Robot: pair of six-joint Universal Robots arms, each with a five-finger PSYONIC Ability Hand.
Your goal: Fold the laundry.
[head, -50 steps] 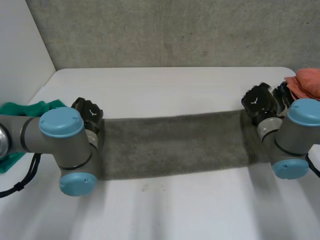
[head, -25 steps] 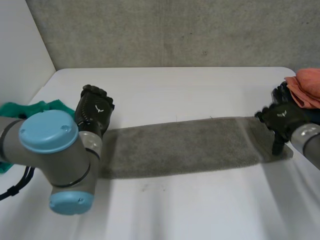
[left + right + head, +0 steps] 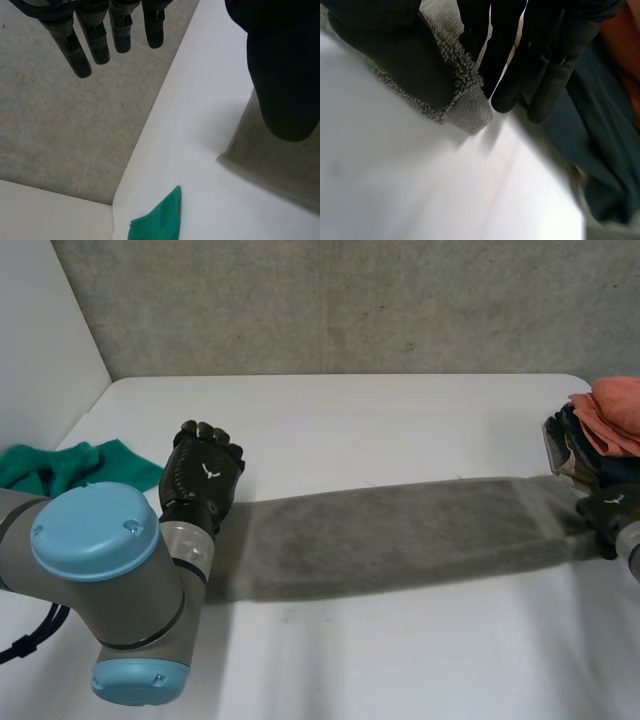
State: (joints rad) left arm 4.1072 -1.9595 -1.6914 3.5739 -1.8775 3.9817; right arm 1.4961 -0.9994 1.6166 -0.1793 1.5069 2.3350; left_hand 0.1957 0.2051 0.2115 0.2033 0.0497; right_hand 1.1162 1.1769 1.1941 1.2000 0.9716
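Grey towel (image 3: 400, 535) laid out as a long band across the white surface (image 3: 400, 430), its ends lying near the two hands. The right hand (image 3: 605, 508) has one end corner of the towel nipped between its thumb (image 3: 395, 50) on top and its fingers (image 3: 555, 75) behind, just beside a heap of orange cloth (image 3: 612, 405) and dark blue cloth (image 3: 600, 465). The left hand (image 3: 205, 475) hangs over the opposite end with its fingers (image 3: 100, 40) straight and nothing in its grasp; a green cloth (image 3: 70, 465) lies apart at that side. The step in hand appears to be drawing the towel out flat before a fold. The next move probably calls for the right hand to carry its own end over toward the other without the band twisting.
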